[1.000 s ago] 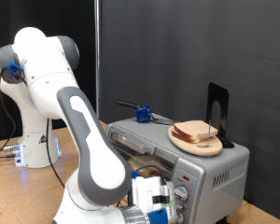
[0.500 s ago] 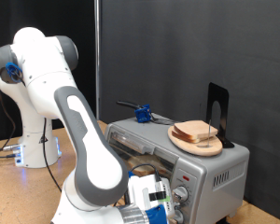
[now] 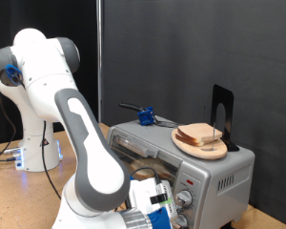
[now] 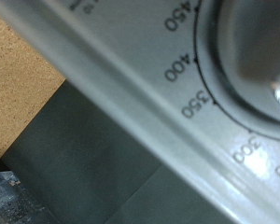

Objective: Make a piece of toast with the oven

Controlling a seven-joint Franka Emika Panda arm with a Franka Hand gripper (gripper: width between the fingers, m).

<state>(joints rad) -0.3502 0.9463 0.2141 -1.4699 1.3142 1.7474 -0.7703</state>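
Note:
The silver oven (image 3: 217, 174) stands at the exterior view's lower right, its glass door (image 3: 141, 147) facing left. My gripper (image 3: 172, 205) is down at the oven's front panel, right by the round knobs (image 3: 188, 198); its fingers are hidden behind the hand. The wrist view shows no fingers, only the oven's panel (image 4: 121, 84) very close, with a dial (image 4: 252, 47) marked 300 to 450. A stack of bread slices (image 3: 202, 135) lies on a plate (image 3: 184, 144) on top of the oven. The single piece of toast is not in view.
A small blue object (image 3: 145, 116) with a dark handle and a black upright stand (image 3: 222, 110) sit on the oven's top. The wooden table (image 3: 2, 162) shows at the exterior view's left, also in the wrist view (image 4: 19, 75). A black curtain hangs behind.
My hand has shifted very slightly up at the oven's front panel. The bread, the plate and the oven have not moved.

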